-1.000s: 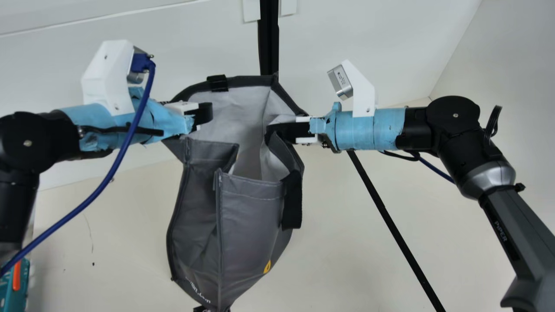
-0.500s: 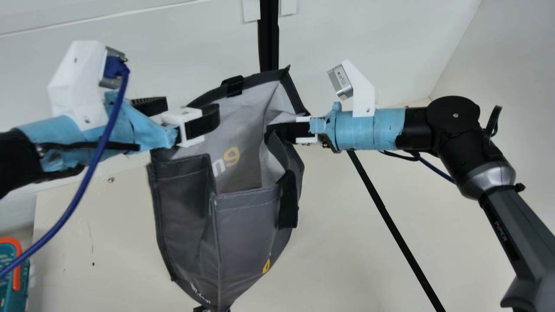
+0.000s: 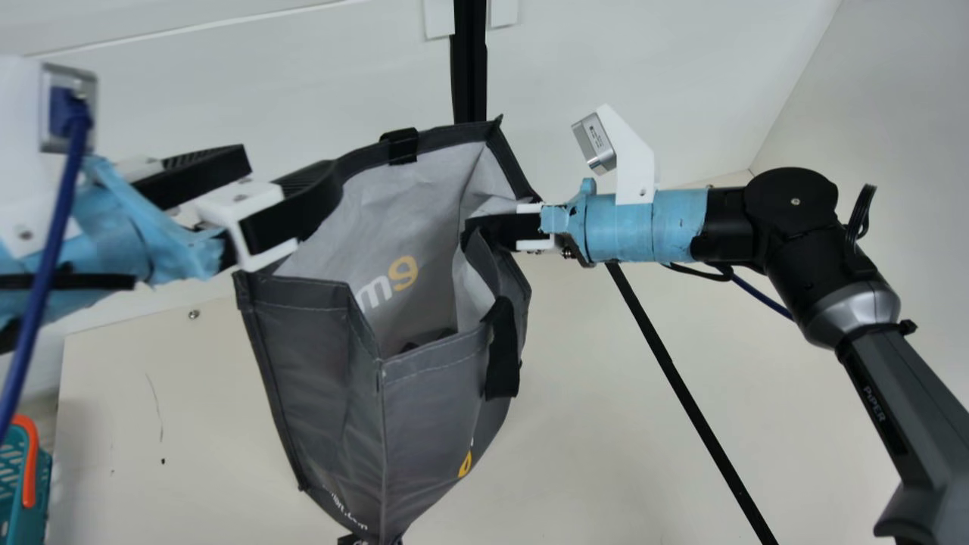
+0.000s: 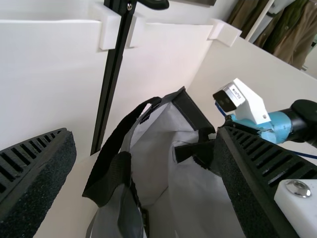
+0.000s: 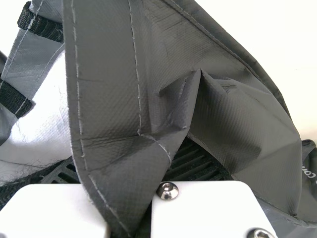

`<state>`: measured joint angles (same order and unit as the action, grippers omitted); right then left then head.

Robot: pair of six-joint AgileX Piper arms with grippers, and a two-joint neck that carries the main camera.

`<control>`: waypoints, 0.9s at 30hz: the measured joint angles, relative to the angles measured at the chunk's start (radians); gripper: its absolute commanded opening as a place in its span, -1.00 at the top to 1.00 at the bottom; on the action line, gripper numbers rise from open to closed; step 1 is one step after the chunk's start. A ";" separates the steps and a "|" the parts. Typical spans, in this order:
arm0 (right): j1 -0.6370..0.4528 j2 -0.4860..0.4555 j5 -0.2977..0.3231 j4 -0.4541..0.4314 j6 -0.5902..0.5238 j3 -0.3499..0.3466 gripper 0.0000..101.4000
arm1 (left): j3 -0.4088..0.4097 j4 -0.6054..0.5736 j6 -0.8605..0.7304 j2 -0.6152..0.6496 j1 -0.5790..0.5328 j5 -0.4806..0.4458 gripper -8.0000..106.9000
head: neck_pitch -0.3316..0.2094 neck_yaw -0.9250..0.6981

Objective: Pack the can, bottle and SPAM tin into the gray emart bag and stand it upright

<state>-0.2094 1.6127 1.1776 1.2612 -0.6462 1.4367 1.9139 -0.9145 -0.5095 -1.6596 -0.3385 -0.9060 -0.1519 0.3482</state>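
Pinched gray emart bag (image 3: 428, 409) in right gripper (image 3: 475, 227); spread left gripper (image 3: 294, 170) wide. Probably needed easing the rim (image 3: 295, 284) beside left outward, without tugging against right's pinch.

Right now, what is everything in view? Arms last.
Bag: one, gray, mouth open, between the grippers
Dark item: at least one, black, deep inside
Basket: one, teal and orange, main view's lower left
Post: one, black, behind
Strip: one, black, right
Table: one, cream, below
Walls: several, white, around
Clothes: count unclear, brown and green, beyond
Left gripper: one, black, open by bag's rim
Right gripper: one, black, clamping bag
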 measured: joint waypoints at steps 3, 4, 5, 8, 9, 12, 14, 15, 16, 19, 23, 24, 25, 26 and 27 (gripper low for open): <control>0.000 0.000 0.000 0.000 0.000 0.000 1.00 | -0.028 -0.024 -0.023 0.030 0.014 -0.003 -0.71 | 0.000 0.000; 0.000 0.000 0.000 0.000 0.000 0.000 1.00 | -0.037 -0.029 -0.029 0.042 0.019 -0.003 -0.71 | 0.000 0.000; 0.000 0.000 0.000 0.000 0.000 0.000 1.00 | -0.046 -0.031 -0.034 0.053 0.024 -0.003 -0.71 | 0.000 -0.002; 0.000 0.000 0.000 0.000 0.000 0.000 1.00 | -0.073 -0.024 -0.040 0.085 0.039 -0.003 -0.71 | 0.000 -0.002; 0.000 0.000 0.000 0.000 0.000 0.000 1.00 | -0.082 -0.018 -0.040 0.092 0.043 -0.003 -0.71 | 0.000 -0.002; 0.000 0.000 0.000 0.000 0.000 0.000 1.00 | -0.107 0.014 -0.029 0.121 0.059 -0.001 -0.71 | 0.000 0.000; 0.000 0.000 0.000 0.000 0.000 0.000 1.00 | -0.123 0.049 -0.018 0.138 0.072 -0.001 -0.71 | 0.002 -0.002; 0.000 0.000 0.000 0.000 0.000 0.000 1.00 | -0.129 0.064 -0.013 0.145 0.077 -0.001 -0.71 | 0.002 -0.002; 0.000 0.000 0.000 0.000 0.000 0.000 1.00 | -0.135 0.083 -0.005 0.153 0.083 -0.001 -0.71 | 0.000 0.000; 0.000 0.000 0.000 0.000 0.000 0.000 1.00 | -0.150 0.144 0.018 0.170 0.095 -0.004 -0.71 | 0.000 -0.002; 0.000 0.000 0.000 0.000 0.000 0.000 1.00 | -0.172 0.227 0.054 0.191 0.117 -0.006 -0.71 | 0.000 0.000; 0.000 0.000 0.000 0.000 0.000 0.000 1.00 | -0.178 0.249 0.062 0.196 0.121 -0.008 -0.71 | 0.000 0.000; 0.000 0.000 0.000 0.000 0.000 0.000 1.00 | -0.184 0.266 0.069 0.198 0.123 -0.008 -0.71 | 0.000 0.000; 0.000 0.000 0.000 0.000 0.000 0.000 1.00 | -0.191 0.288 0.081 0.205 0.130 -0.008 -0.71 | 0.000 -0.002; 0.000 0.000 0.000 0.000 0.000 0.000 1.00 | -0.198 0.312 0.092 0.210 0.134 -0.014 -0.71 | 0.000 0.000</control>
<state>-0.2094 1.6127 1.1776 1.2612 -0.6462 1.4367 1.7164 -0.6029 -0.4173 -1.4500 -0.2045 -0.9198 -0.1519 0.3482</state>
